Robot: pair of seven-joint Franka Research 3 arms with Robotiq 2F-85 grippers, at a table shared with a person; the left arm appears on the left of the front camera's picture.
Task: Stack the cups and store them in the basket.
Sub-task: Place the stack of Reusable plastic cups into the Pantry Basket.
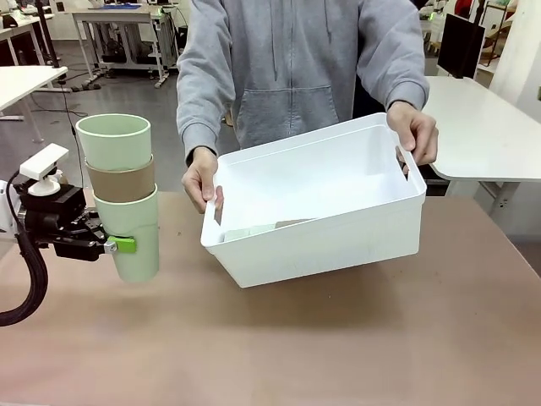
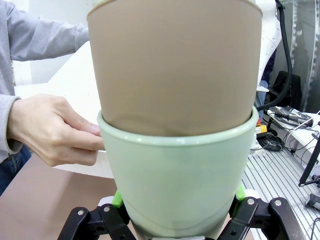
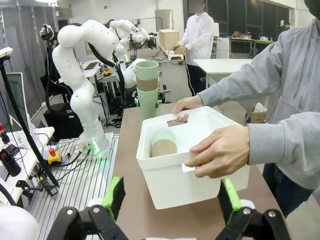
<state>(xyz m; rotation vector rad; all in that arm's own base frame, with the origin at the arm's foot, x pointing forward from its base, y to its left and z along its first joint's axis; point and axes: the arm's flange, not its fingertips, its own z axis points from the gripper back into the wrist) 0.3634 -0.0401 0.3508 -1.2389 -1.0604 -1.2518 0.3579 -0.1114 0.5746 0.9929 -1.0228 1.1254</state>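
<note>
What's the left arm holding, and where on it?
A stack of three cups, the jaws clamped on the lower body of the bottom green one. The right gripper holds nothing.

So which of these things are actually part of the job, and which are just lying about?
Part of the job:
- stack of three cups, held off the table by the left gripper
- cups lying in the basket
- white basket, tilted by the person's hands

Just there:
- red stop button
- cardboard box

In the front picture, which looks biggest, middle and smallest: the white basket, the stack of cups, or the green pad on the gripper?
1. Basket, biggest.
2. Stack of cups.
3. Green pad, smallest.
</note>
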